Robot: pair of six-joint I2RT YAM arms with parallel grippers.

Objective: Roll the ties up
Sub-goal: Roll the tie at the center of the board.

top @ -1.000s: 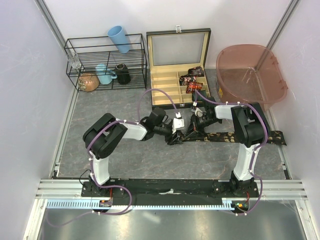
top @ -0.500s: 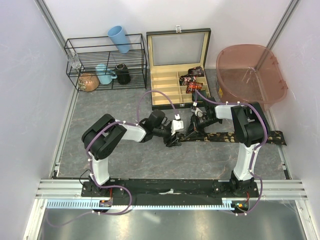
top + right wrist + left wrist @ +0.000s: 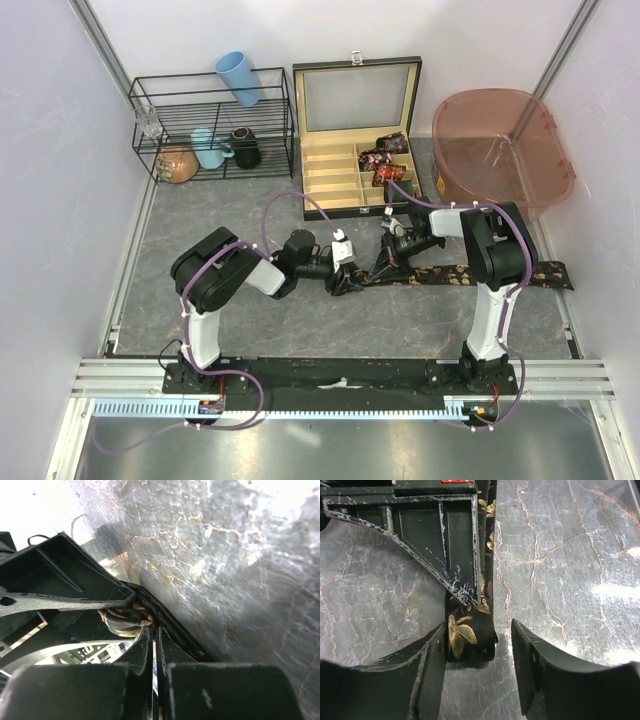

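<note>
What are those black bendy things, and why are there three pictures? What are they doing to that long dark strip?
They are two robot arms: the left arm and the right arm. Each ends in a gripper, a hand with two fingers. The big picture looks down from a camera above. The other two come from little cameras on the wrists, so you see fingers up close. On the grey marbled table lies a long dark necktie with tan leaf prints. The left gripper is open, its fingers either side of the tie's curled-over end. The right gripper is shut, tips against the tie. Behind stand a wooden box holding rolled ties, a pink plastic tub and a black wire rack.
</note>
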